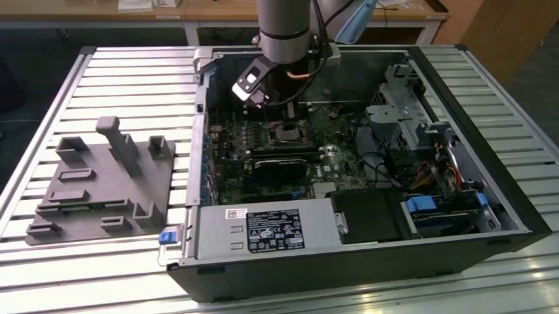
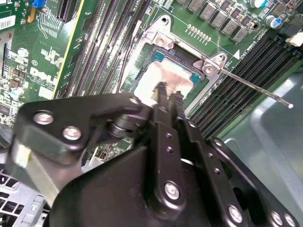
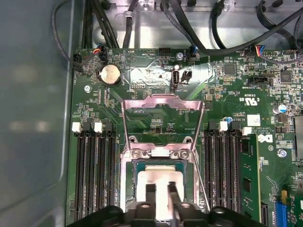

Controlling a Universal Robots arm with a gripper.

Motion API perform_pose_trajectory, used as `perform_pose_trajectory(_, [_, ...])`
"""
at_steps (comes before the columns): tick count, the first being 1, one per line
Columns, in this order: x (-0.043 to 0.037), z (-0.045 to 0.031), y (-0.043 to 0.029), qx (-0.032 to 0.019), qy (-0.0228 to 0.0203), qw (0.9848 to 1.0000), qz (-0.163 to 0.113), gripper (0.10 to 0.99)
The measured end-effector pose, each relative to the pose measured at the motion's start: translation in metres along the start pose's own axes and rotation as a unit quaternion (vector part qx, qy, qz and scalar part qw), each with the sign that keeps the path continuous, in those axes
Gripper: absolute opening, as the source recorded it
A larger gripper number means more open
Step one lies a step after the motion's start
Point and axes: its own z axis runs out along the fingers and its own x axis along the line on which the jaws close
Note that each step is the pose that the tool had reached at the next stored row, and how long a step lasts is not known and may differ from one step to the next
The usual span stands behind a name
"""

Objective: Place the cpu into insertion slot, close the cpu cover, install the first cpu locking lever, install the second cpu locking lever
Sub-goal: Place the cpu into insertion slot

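The cpu (image 3: 159, 178), a flat square chip with a dull metallic top, lies inside the insertion slot (image 3: 126, 182) on the green motherboard. In the exterior view the slot (image 1: 288, 134) sits under the arm. The cpu cover (image 3: 163, 100), a thin silvery frame, stands swung up and open behind the slot. One thin locking lever (image 2: 258, 91) sticks out sideways from the slot's corner, unlatched. My gripper (image 3: 161, 194) hovers directly over the cpu (image 2: 175, 75), and its black fingers (image 2: 161, 94) are slightly open with nothing between them.
Rows of black memory slots (image 3: 97, 175) flank the socket on both sides. A black fan card (image 1: 279, 163), a power supply (image 1: 262, 232), a drive cage (image 1: 402, 118) and cables (image 1: 436, 173) fill the open case. A grey fixture (image 1: 105, 176) lies on the slatted table.
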Motion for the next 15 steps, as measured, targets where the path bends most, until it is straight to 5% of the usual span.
perform_pose_trajectory(4, [0.0,-0.0004,0.0,0.0,0.0,1.0,0.0,0.106])
perform_pose_trajectory(12, [0.0,-0.0012,0.0001,0.0002,0.0,1.0,0.0,0.106])
perform_pose_trajectory(15, [0.0,-0.001,0.0006,0.0105,-0.0002,0.9999,0.0,0.106])
